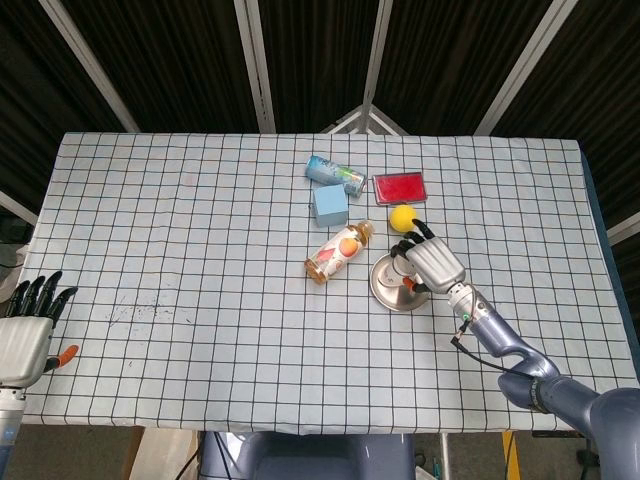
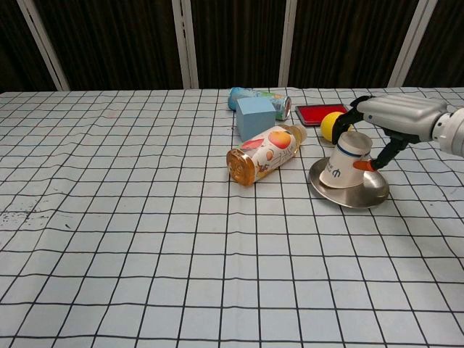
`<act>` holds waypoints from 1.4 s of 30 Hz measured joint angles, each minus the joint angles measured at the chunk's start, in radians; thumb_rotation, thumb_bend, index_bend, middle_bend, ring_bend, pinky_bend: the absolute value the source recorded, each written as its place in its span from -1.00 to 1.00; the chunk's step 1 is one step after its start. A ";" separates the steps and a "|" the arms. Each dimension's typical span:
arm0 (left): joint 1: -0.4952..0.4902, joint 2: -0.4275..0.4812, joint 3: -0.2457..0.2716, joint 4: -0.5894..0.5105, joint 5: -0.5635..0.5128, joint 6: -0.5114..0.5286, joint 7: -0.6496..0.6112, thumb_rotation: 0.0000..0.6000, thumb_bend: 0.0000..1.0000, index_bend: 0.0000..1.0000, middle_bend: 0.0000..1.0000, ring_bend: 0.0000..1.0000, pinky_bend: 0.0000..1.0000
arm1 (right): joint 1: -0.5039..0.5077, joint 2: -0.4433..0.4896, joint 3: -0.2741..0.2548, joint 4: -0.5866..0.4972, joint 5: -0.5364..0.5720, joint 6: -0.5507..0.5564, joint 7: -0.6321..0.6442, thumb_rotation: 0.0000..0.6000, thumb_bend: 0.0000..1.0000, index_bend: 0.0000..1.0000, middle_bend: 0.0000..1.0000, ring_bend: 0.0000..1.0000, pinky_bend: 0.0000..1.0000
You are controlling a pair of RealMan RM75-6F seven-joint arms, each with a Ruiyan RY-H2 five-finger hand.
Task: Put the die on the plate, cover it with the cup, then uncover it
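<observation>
The right hand (image 2: 391, 119) grips the cup (image 2: 346, 161), its fingers wrapped around the cup's upturned base while the orange-tipped thumb (image 2: 365, 165) presses against its near side. The cup is white with a blue mark, turned mouth down and tilted, its rim resting on the plate (image 2: 362, 199) toward the plate's left part. In the head view the same hand (image 1: 432, 263) covers most of the cup, but most of the plate (image 1: 383, 285) shows clearly beside it. The die cannot be seen in either view; whether it lies under the cup I cannot tell. The plate is a shallow metal dish sitting on the checked tablecloth (image 2: 145, 239). Just behind the hand lies a yellow ball (image 2: 332, 125), and behind that a red flat box (image 2: 315, 113). To the left of the plate a juice bottle (image 2: 264, 153) lies on its side, its cap end pointing toward the back right, close to the plate but apart. Behind the bottle stands a blue block (image 2: 255, 117), and behind the block a can (image 2: 261, 97) lies on its side. The left hand (image 1: 27, 330) hangs off the table's near left corner, well apart from everything, holding nothing, its dark fingers (image 1: 40, 292) straight and slightly spread.
</observation>
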 measured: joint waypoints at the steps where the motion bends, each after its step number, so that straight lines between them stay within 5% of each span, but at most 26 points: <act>1: 0.000 0.000 0.000 0.000 0.001 0.000 0.000 1.00 -0.49 -0.67 -1.00 -1.00 -0.95 | -0.002 0.004 -0.003 -0.004 -0.001 0.000 -0.001 1.00 -0.32 0.10 -0.19 -0.56 -0.92; 27: -0.001 0.008 0.007 -0.002 0.011 -0.004 -0.017 1.00 -0.49 -0.66 -1.00 -1.00 -0.95 | -0.007 0.083 -0.019 -0.192 -0.031 0.006 -0.012 1.00 -0.32 0.10 -0.19 -0.56 -0.92; 42: -0.002 0.008 0.008 -0.001 0.007 -0.009 -0.012 1.00 -0.49 -0.66 -1.00 -1.00 -0.95 | 0.015 0.020 0.007 -0.123 -0.006 -0.022 0.054 1.00 -0.31 0.10 -0.19 -0.56 -0.92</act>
